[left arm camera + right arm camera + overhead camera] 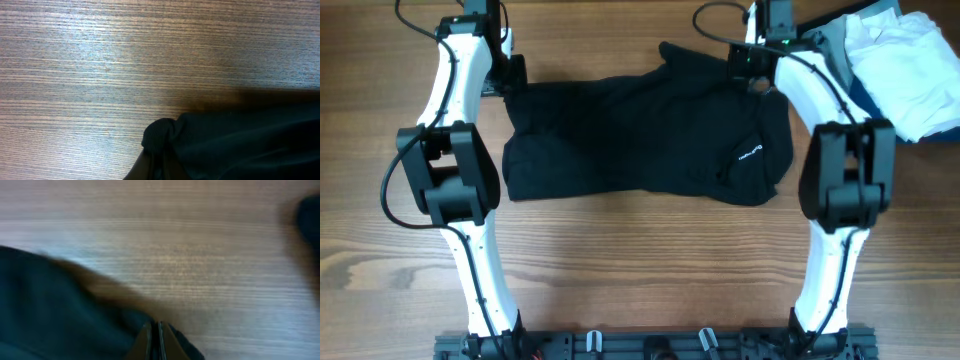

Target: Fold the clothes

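A black garment [640, 135] with a small white logo lies spread across the far middle of the wooden table. My left gripper [512, 78] is at its far left corner. In the left wrist view, the fingers [155, 167] are shut on a bunched edge of the black cloth [240, 145]. My right gripper [752, 62] is at the far right corner. In the blurred right wrist view, its fingers [156, 340] are pressed together on the cloth's edge [50, 310].
A pile of white and grey clothes [905, 70] lies at the back right, close to the right arm. Bare wooden table [640, 270] lies in front of the garment. A dark blurred shape [310, 215] shows at the right wrist view's upper right.
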Robot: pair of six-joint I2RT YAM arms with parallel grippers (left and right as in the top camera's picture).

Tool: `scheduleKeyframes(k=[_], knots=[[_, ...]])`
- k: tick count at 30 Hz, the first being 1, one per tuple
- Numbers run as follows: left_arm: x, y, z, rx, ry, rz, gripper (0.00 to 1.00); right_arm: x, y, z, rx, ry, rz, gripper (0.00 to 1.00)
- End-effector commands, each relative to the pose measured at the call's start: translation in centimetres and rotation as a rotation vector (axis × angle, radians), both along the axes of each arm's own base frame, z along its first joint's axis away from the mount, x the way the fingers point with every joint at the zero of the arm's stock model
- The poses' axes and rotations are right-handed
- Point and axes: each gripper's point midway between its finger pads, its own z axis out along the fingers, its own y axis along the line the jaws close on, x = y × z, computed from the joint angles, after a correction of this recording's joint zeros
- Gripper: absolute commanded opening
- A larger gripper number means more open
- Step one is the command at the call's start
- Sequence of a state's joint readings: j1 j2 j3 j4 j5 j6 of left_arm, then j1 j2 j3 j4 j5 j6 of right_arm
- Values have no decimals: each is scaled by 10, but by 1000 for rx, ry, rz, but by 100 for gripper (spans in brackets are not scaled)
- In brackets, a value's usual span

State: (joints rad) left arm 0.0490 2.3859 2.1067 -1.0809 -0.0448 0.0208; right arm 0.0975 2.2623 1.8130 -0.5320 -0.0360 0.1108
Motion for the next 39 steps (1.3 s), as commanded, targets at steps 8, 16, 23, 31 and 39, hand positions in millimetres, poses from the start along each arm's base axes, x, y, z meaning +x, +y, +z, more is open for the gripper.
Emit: scheduleKeyframes(k=[8,16,23,31,39], knots=[[-1,18,12,16,-20,42,4,-120,62,-26,31,405,192,14],[1,18,13,17,-27,38,4,-88,67,14,28,261,236,63],[2,18,13,17,-31,38,4,-34,65,10,8,71,260,53],[3,18,13,18,-39,39,4,-6,69,-43,41,39,216,53],[4,18,13,18,-40,39,4,12,66,-55,24,-22,191,47]])
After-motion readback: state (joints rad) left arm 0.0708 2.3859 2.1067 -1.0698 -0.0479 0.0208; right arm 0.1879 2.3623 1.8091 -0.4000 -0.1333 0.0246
